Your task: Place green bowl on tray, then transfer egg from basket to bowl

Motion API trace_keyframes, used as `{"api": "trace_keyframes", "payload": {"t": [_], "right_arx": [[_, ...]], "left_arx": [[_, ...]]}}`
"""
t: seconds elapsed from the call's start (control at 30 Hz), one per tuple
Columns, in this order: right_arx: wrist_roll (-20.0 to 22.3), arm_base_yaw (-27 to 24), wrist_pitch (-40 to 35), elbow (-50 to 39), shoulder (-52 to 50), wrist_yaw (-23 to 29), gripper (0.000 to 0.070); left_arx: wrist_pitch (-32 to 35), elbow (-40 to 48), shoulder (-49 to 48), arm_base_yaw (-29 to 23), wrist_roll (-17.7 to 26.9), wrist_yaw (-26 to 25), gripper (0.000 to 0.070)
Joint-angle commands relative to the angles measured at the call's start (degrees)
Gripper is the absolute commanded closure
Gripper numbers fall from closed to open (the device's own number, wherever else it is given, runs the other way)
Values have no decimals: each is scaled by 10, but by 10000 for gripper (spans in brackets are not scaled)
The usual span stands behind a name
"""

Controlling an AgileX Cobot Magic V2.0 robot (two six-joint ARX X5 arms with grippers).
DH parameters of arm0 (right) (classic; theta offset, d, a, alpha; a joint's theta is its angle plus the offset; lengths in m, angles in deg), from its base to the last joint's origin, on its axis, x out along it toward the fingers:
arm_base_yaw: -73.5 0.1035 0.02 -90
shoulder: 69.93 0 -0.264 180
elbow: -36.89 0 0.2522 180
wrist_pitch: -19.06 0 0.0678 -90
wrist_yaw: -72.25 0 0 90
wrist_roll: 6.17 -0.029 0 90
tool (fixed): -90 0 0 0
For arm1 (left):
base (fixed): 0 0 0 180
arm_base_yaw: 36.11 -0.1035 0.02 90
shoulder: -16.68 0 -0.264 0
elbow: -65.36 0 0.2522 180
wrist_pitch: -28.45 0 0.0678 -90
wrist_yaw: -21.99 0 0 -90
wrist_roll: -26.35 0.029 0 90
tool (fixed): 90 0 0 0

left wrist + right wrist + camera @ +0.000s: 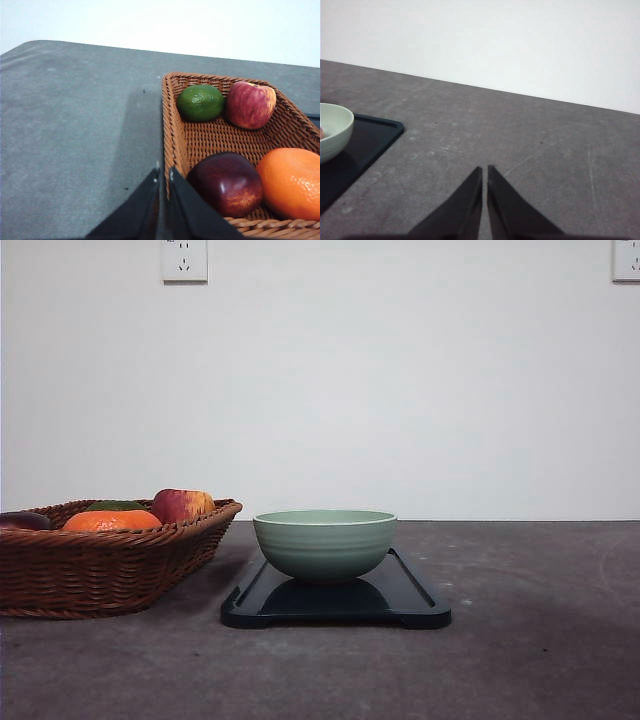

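2 claws are showing, and both are sitting pinched together with nothing between the tips. Left claw (pixel 164 175) is hovering over the grey table (pixel 70 125), its tips just outside the near rim of the basket (pixel 172 125). Just past that rim, right beside the tips, a dark red plum-like fruit (pixel 226 182) is lying, with an orange (pixel 292 182) touching it on the far side. Further from the claw, at the basket's back end, a green citrus (pixel 201 102) and a red-yellow apple (pixel 250 105) are resting side by side.

Right claw (pixel 485 172) is hanging over bare table too, well apart from the tray (pixel 370 137), which is lying off to its side. Bowl (pixel 332 130) is sitting on that tray, and a small sliver of reddish colour (pixel 321 133) is peeking inside it at the picture's edge; whether that is the egg, I cannot tell.

From the front, the bowl (pixel 325 543) is standing upright on the tray (pixel 410 605), with the basket (pixel 100 565) just beside it on the left.
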Motion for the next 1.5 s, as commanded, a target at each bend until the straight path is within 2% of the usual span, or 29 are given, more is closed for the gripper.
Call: {"api": "trace_keyframes", "payload": {"t": [0.0, 1.47], "right_arx": [[2, -1, -4, -3, 1, 1, 691], [2, -1, -4, -3, 1, 1, 691]], "left_arx": [[-2, 11, -1, -1, 8, 1, 679], [-2, 11, -1, -1, 8, 1, 679]]}}
